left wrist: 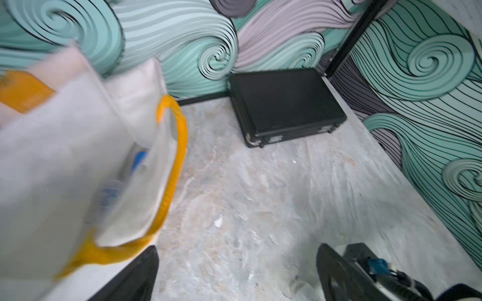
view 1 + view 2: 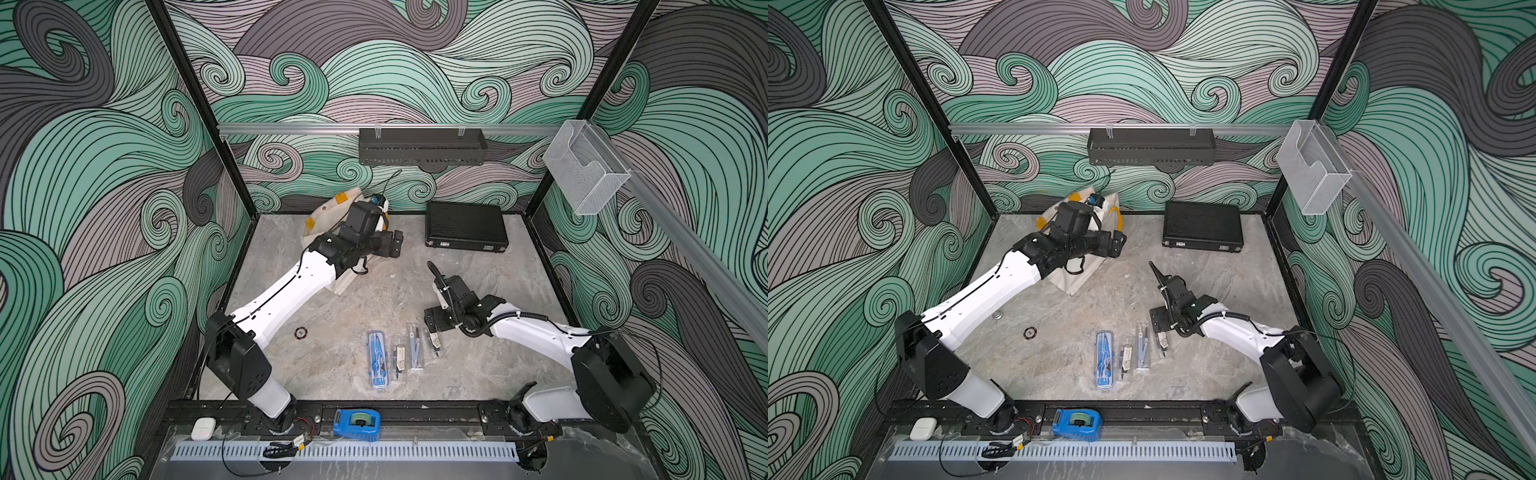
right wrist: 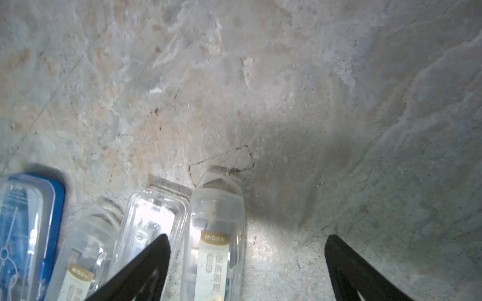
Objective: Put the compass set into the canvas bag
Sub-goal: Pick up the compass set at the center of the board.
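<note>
The off-white canvas bag [image 2: 326,214] with yellow handles stands at the back left, partly hidden by my left arm. In the left wrist view the canvas bag [image 1: 65,156] is blurred, and something blue shows in its mouth. My left gripper [image 2: 395,245] [image 1: 237,260] hangs open and empty just right of the bag. Several compass sets lie side by side near the front: a blue case [image 2: 378,359] [image 3: 26,221] and clear cases [image 2: 415,347]. My right gripper [image 2: 434,330] [image 3: 247,247] is open low over the rightmost clear case [image 3: 216,234], which lies between its fingers, close to one.
A flat black hard case [image 2: 465,230] lies at the back right. A small round object [image 2: 300,332] sits left of the cases. A blue tape dispenser [image 2: 357,424] and a white remote [image 2: 203,428] rest on the front rail. A black basket [image 2: 422,145] hangs on the back wall.
</note>
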Robot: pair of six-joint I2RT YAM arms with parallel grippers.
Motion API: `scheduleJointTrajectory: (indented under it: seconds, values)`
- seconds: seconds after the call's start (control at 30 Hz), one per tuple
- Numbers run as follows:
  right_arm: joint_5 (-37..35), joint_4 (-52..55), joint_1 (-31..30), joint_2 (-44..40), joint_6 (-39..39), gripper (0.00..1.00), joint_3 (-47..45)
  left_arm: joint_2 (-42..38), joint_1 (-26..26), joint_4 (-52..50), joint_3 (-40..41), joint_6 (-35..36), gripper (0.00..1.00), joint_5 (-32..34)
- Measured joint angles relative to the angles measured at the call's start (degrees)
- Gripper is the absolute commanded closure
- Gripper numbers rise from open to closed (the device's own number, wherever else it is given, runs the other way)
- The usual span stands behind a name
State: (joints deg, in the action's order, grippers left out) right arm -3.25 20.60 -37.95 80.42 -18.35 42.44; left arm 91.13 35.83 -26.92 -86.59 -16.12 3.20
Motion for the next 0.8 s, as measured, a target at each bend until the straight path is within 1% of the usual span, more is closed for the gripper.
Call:
scheduleJointTrajectory:
  seconds: [0.17,0.27,0.43,0.6,0.8]
  values:
    - [-1.9,2.4,-4.5,-0.9,-0.1,0.21,-1.6,5.5,2.5,0.4,2.4,-4.6,0.06,-4.5]
    - [-2.7,3.1,-5.7,-1.0,-0.8,0.23,-2.4,8.0,2.6,0.3,3.2,-7.2,0.06,-6.4]
    - [-2.8,3.8,-7.4,-1.0,-1.8,0.24,-3.5,9.0,2.6,0.8,4.7,-10.4,0.06,-8.3]
    - [-2.8,3.7,-9.1,-1.0,-2.1,0.25,-3.7,9.5,2.6,1.3,4.7,-11.6,0.06,-9.3]
    - [-2.8,2.7,-9.1,-0.7,-3.4,0.32,-4.3,9.7,2.6,1.7,5.0,-12.1,0.06,-9.5]
